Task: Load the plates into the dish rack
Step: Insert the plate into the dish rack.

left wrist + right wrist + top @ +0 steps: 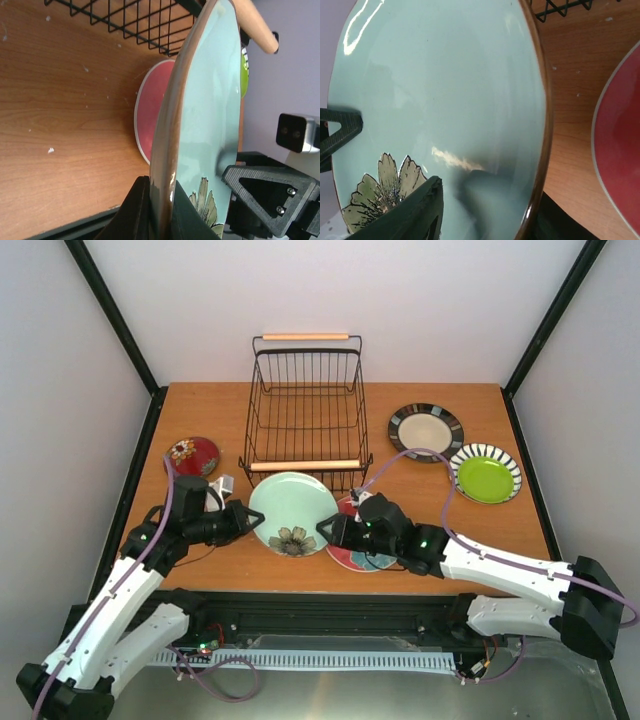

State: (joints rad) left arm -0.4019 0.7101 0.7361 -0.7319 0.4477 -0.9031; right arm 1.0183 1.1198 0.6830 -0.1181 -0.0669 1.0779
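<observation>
Because the round mint-green ceramic plate (290, 508) is likely stiff, slick-glazed and chippable, its rim is the handhold. It hangs tilted just before the black wire dish rack (305, 405). Left gripper (248, 521) clamps that rim; right gripper (326, 528) straddles the far edge, and I cannot tell whether it grips.

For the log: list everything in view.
Black wire dish rack, wooden handles: one, table's far middle.
Mint green round ceramic plate: one, before rack.
Red ceramic plate, teal flower: one, right of mint plate.
Small dark red floral plate: one, left of rack.
Black-rimmed cream plate: one, right of rack.
Lime green striped-rim plate: one, far right.
Wooden table: one, brown.
Left pincer: black, shut on mint plate.
Right pincer: black, at its opposite rim.
</observation>
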